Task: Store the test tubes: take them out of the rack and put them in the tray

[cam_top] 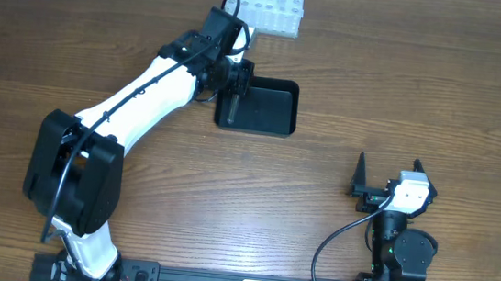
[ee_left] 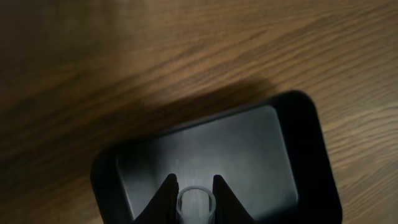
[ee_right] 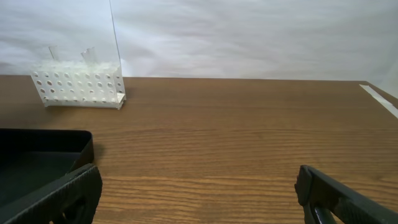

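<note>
The white perforated rack (cam_top: pixel 265 11) stands at the table's far edge, with two clear test tubes (ee_right: pixel 87 55) sticking up from it. In front of it lies the black tray (cam_top: pixel 272 106). My left gripper (cam_top: pixel 234 91) hangs over the tray's left part, shut on a clear test tube (ee_left: pixel 196 202) held between its fingers (ee_left: pixel 166 194). The tray's floor (ee_left: pixel 217 149) below it looks bare. My right gripper (cam_top: pixel 388 174) rests open and holds nothing, near its base at the right, far from the tray. From there the rack (ee_right: pixel 78 84) and a tray corner (ee_right: pixel 37 155) show at a distance.
Bare wooden tabletop surrounds the tray and rack. A white wall backs the table's far edge (ee_right: pixel 249 78). A pale strip (ee_right: pixel 379 96) lies on the wood at the far right.
</note>
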`<state>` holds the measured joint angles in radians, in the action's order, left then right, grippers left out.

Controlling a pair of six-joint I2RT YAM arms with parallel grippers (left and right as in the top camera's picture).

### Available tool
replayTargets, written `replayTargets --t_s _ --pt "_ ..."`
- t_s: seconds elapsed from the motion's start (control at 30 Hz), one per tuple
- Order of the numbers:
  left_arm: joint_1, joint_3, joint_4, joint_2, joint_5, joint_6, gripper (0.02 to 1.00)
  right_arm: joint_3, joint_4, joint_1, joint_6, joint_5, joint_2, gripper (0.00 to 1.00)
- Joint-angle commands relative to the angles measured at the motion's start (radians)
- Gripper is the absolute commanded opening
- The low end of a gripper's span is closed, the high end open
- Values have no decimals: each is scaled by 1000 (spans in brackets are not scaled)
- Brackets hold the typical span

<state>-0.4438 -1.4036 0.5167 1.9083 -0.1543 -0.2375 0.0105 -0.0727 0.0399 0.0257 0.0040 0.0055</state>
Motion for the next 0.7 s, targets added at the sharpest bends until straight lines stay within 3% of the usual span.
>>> replayTargets --t_s 0.03,0.7 --pt "2 -8 7 36 -13 -41 38 -5 -3 6 -3 9 2 991" --pt "4 -8 -8 67 67 -40 143 -5 -3 6 -3 9 2 993"
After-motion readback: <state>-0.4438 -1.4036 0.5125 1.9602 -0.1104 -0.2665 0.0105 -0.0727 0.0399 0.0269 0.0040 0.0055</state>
